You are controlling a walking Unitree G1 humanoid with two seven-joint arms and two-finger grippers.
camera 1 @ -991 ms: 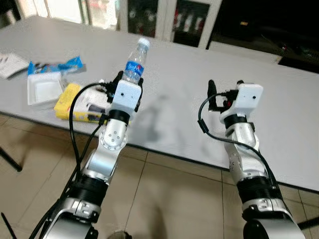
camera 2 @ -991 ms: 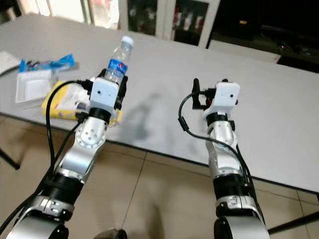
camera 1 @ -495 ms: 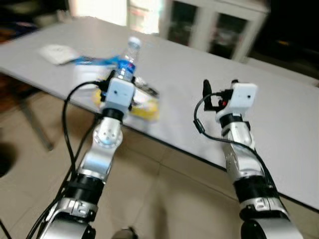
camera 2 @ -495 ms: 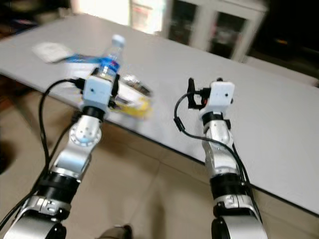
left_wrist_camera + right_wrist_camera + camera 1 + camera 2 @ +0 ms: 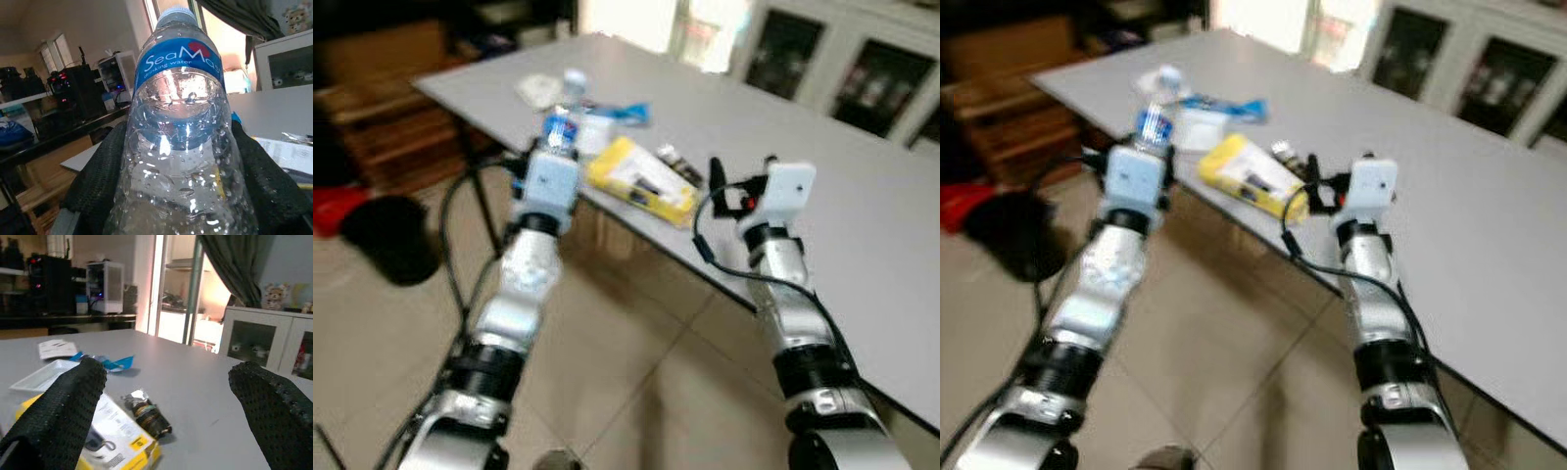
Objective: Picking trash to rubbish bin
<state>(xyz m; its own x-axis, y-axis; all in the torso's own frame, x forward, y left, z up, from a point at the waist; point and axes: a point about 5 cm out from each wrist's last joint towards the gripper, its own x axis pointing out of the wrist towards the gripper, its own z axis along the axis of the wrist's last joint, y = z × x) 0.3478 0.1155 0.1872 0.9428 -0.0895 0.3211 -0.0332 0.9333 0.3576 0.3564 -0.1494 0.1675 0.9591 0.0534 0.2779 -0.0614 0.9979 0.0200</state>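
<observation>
my left gripper clamps the upright bottle; the black bin lies at nine o'clock, right gripper spread empty.

Both eye views are smeared by motion blur, and the window behind the bench is blown out to white glare. The left-hand room side is left in deep shadow. The wrist views are sharper, with backlight glinting on the bottle.
</observation>
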